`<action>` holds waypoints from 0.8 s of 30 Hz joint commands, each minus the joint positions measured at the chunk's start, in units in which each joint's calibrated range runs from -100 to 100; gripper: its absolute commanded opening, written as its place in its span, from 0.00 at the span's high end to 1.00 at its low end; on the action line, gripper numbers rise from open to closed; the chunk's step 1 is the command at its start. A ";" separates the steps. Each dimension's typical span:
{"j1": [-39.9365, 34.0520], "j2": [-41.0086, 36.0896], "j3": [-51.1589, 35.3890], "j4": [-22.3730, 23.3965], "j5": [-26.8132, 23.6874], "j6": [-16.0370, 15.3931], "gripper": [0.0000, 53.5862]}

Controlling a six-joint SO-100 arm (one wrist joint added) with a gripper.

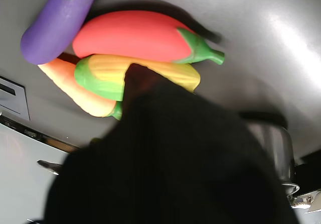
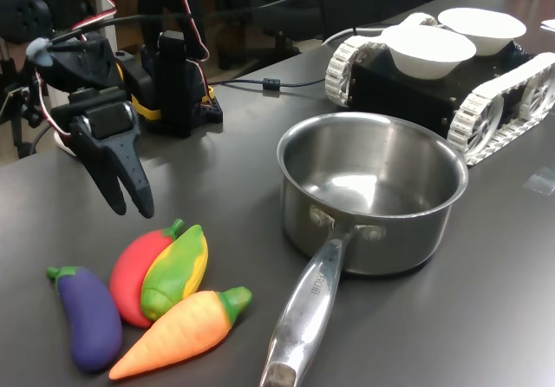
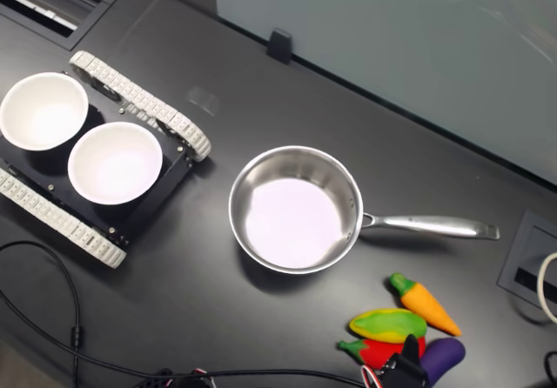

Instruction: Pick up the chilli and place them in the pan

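Observation:
The red chilli (image 2: pixel 132 270) with its green stem lies on the dark table in a cluster of toy vegetables, with the corn leaning on it. It also shows as the chilli (image 1: pixel 130 35) in the wrist view and the chilli (image 3: pixel 381 351) in the second exterior view. My gripper (image 2: pixel 130 206) hangs just above and behind the chilli, pointing down. Its jaws are about half open, with nothing between them. The steel pan (image 2: pixel 390 231) stands empty to the first exterior view's right of the cluster, handle (image 2: pixel 303 318) towards the camera. In the wrist view my dark gripper hides the near part of the corn.
A purple eggplant (image 2: pixel 87 318), green-and-yellow corn (image 2: pixel 176 270) and orange carrot (image 2: pixel 178 335) crowd the chilli. A tracked vehicle (image 2: pixel 503 101) carrying two white bowls (image 2: pixel 429 49) sits behind the pan. The arm's base (image 2: pixel 178 83) and cables stand at the back left in the first exterior view.

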 commanded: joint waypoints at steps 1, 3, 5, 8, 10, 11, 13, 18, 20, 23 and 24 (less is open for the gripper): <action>0.54 -1.45 -0.15 0.41 1.95 0.68 0.50; 0.88 -1.54 0.30 0.07 2.54 0.68 0.50; 1.11 -1.37 0.76 -0.36 3.17 0.68 0.50; 1.34 -1.28 1.76 -1.72 3.57 1.53 0.51; 1.57 -1.20 2.57 -2.57 3.76 1.86 0.51; 1.69 -1.20 2.94 -2.83 4.05 2.03 0.51; 1.80 -1.11 3.75 -3.60 4.15 2.53 0.51; 1.80 -0.02 4.30 -5.13 4.10 4.13 0.51; 1.69 0.24 5.39 -6.41 4.20 4.97 0.52; 1.46 0.57 6.30 -7.69 4.05 5.98 0.52; 1.46 0.83 6.30 -7.69 4.00 6.15 0.52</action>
